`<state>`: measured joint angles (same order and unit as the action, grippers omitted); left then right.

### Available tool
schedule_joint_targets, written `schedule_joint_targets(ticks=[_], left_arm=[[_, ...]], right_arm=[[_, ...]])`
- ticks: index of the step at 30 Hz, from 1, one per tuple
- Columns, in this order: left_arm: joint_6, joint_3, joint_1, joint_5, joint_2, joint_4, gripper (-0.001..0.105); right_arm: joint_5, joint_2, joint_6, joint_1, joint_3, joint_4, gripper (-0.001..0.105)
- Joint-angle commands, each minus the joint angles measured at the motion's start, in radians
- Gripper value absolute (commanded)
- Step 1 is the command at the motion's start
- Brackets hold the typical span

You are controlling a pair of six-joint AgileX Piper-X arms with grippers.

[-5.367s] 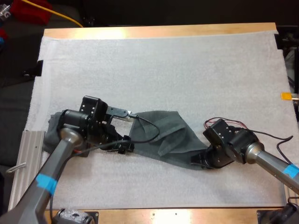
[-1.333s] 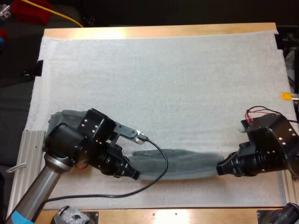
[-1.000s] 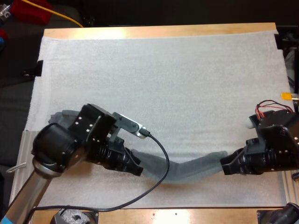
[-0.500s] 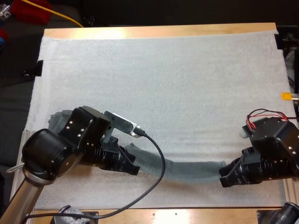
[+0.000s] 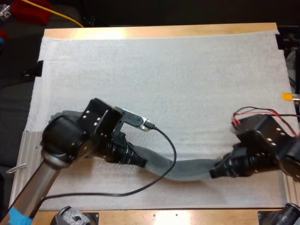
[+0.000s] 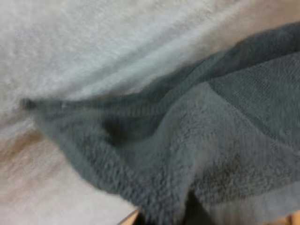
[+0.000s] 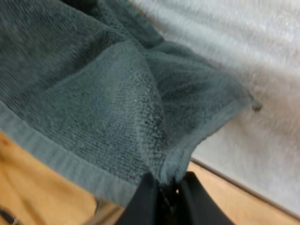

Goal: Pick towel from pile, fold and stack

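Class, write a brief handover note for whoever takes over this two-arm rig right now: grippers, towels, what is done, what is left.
The left gripper is shut on one end of the dark grey-green towel. The right gripper is shut on the other end.
The towel sags, bunched into a rope, between them over the near part of the white mat.
A crumpled dark towel pile lies at the mat's left edge.
Done: one towel picked up.
Left: spread it, fold it, stack it.

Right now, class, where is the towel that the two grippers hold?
In the high view the towel sags along the near side of the mat, between the left gripper and the right gripper, each shut on one end.
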<state>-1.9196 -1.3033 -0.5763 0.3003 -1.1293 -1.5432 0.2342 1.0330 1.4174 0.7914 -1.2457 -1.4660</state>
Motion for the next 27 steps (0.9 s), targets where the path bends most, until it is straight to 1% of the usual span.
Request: schedule_joint_targets(ticks=[1, 2, 3, 6, 9, 12, 16, 21, 24, 27], left_arm=[[0.031, -0.002, -0.002, -0.043, -0.017, -0.031, 0.0], [0.037, -0.002, 0.002, -0.071, -0.03, -0.031, 0.0], [0.039, -0.002, 0.007, -0.08, -0.036, -0.031, 0.0], [0.071, -0.002, 0.039, -0.084, -0.069, -0.031, 0.0], [0.113, -0.002, 0.098, -0.084, -0.106, -0.031, 0.0], [0.154, -0.002, 0.144, -0.067, -0.139, -0.027, 0.0], [0.206, -0.002, 0.204, -0.057, -0.198, -0.023, 0.0], [0.242, -0.002, 0.25, -0.055, -0.263, 0.016, 0.0], [0.265, -0.002, 0.275, -0.032, -0.312, 0.041, 0.0], [0.279, -0.002, 0.296, -0.027, -0.361, 0.06, 0.0]], right_arm=[[-0.026, 0.017, -0.002, 0.003, -0.002, 0.033, 0.001], [-0.042, 0.037, -0.002, 0.003, -0.002, 0.05, 0.001], [-0.048, 0.048, -0.002, 0.003, -0.002, 0.057, 0.001], [-0.059, 0.095, -0.002, 0.003, -0.002, 0.079, 0.001], [-0.077, 0.145, -0.002, 0.0, -0.002, 0.103, 0.001], [-0.111, 0.189, -0.002, -0.013, -0.002, 0.139, 0.001], [-0.112, 0.237, -0.002, -0.06, -0.002, 0.188, 0.001], [-0.107, 0.284, -0.004, -0.113, -0.002, 0.252, 0.001], [-0.099, 0.316, -0.009, -0.137, -0.002, 0.291, 0.001], [-0.098, 0.349, -0.034, -0.157, -0.002, 0.323, 0.001]])
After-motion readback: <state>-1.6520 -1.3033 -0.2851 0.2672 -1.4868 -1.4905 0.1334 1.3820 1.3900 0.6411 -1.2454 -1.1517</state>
